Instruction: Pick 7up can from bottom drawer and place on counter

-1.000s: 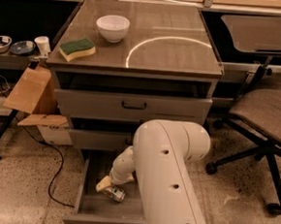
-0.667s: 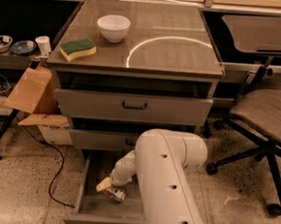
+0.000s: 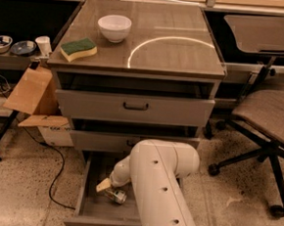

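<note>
Single-arm robot at a three-drawer cabinet, seen from just above its arm. The bottom drawer (image 3: 87,213) is standing pulled out at floor level, and the 7up can (image 3: 118,196) is lying inside it, on the drawer floor towards the middle. The white arm (image 3: 161,185) is reaching down into the drawer, and its hand (image 3: 109,188) is sitting low inside, just beside or touching the can on the can's upper left. The hand is open, not yet gripping the can, though the arm's bulk is covering much of it.

The desk (image 3: 185,59) (the glossy cabinet top with the bright arc of reflected light) is carrying only a white bowl (image 3: 114,27) and a green-and-yellow sponge (image 3: 78,49) at its left, well apart from the open area under the arc.

As a judgement of progress: the drawer is open and the reach is made, so the opening steps are looking finished. A confirmed grasp, the lift clear of the drawer walls, the carry upward and the release on the desk are all remaining.
</note>
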You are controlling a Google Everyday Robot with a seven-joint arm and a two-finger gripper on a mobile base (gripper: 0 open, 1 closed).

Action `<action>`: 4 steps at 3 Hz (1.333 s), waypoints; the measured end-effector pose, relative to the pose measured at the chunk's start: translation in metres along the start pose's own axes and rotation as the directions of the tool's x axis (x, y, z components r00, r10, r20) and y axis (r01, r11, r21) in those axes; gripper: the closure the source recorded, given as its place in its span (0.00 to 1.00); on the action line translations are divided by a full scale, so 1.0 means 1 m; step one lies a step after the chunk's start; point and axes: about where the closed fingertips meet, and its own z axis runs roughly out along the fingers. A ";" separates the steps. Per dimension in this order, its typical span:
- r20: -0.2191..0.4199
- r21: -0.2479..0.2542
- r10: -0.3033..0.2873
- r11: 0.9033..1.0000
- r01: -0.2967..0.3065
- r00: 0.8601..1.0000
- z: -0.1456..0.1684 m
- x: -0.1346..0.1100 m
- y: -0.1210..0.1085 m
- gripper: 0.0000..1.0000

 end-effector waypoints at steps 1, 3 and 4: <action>0.000 -0.003 0.027 1.000 -0.027 1.000 0.015 0.003 -0.007 0.00; 0.002 -0.012 0.088 0.996 -0.088 0.996 0.029 0.011 -0.019 0.17; 0.010 -0.007 0.103 0.995 -0.103 0.995 0.025 0.013 -0.025 0.41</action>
